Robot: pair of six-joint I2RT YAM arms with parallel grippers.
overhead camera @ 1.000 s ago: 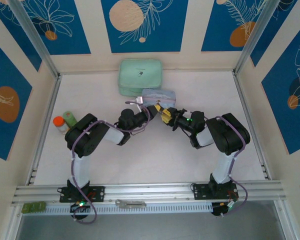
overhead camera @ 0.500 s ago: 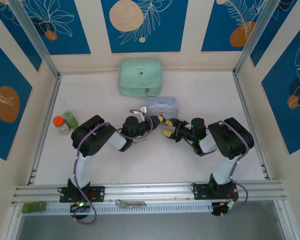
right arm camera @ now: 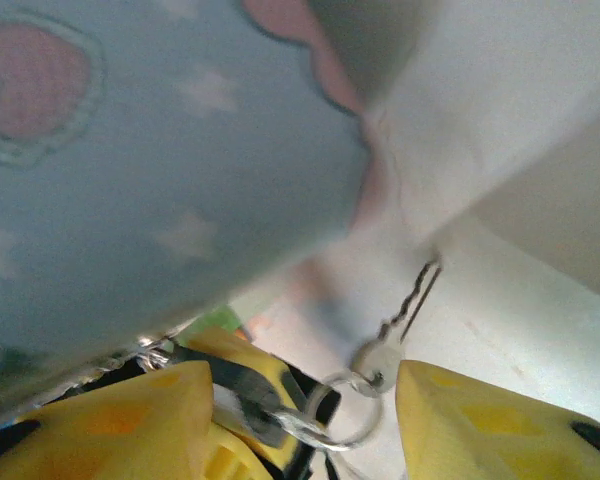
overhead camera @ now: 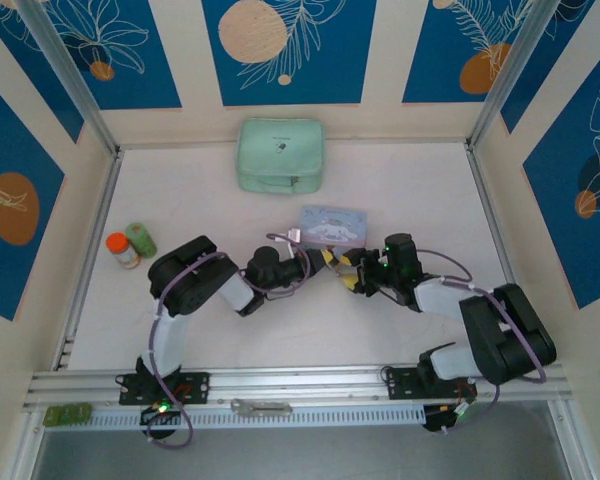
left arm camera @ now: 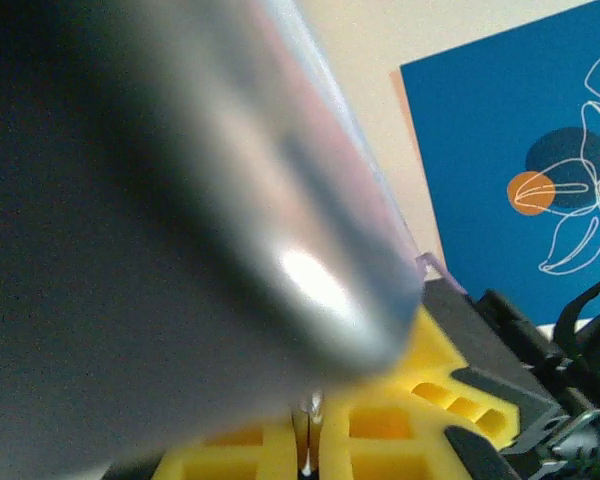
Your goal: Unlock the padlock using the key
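Right wrist view gives you the key (right arm camera: 378, 358) best: it dangles from its small ring (right arm camera: 332, 381) between the yellow fingers of your right gripper (right arm camera: 300, 385). Its long axis slants, with the round head low by the ring and the blade pointing up and to the right. Those jaws stand wide and touch nothing. In the left wrist view the yellow pads of your left gripper (left arm camera: 305, 440) nearly meet, with a thin silvery sliver pinched in the seam; it looks like metal from the same ring, though blur hides the rest. From the top external view, both grippers meet nose to nose over the counter (overhead camera: 210, 200), just on your side of the light-blue tin (overhead camera: 333, 224), whose lid is on. The mint-green case (overhead camera: 280, 155) lies shut at the far side. An orange-capped bottle (overhead camera: 123, 250) and a green bottle (overhead camera: 141, 240) stand together at the left edge. You cannot see inside any of these.
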